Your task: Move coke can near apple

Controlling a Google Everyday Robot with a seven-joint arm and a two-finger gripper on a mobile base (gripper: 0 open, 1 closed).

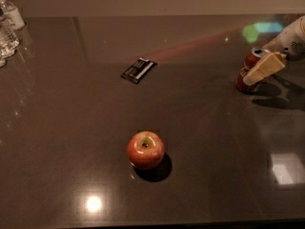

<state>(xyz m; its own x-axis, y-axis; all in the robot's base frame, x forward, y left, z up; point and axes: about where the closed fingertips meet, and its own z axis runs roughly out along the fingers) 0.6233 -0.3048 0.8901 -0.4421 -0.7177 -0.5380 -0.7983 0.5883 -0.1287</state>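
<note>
The coke can [245,79] stands at the far right of the desk [71,128], between the fingers [265,67] of the gripper [252,73], which reaches in from the right edge. From where I stand, one pale finger lies flat across the can's near side and the other is hidden behind it. They look wider apart than the can and still closing around its upper part. The silver top shows just above the visible finger, and the can's base looks to be on the desk. Taking it at that height makes sense, since that should keep the can upright when it is carried.

The apple [145,150] sits well apart from the fingers, across the open desk and nearer the front edge, stem dimple up. A small flat black object [138,70] lies about as far from the fingers, toward the back. It is off the straight line from can to apple, so I judge it no obstacle. Clear water bottles [8,25] stand at the back left corner, out of the way.

The carry has not begun. I would set the can down just beside the apple, without nudging it, as a round fruit may roll.
</note>
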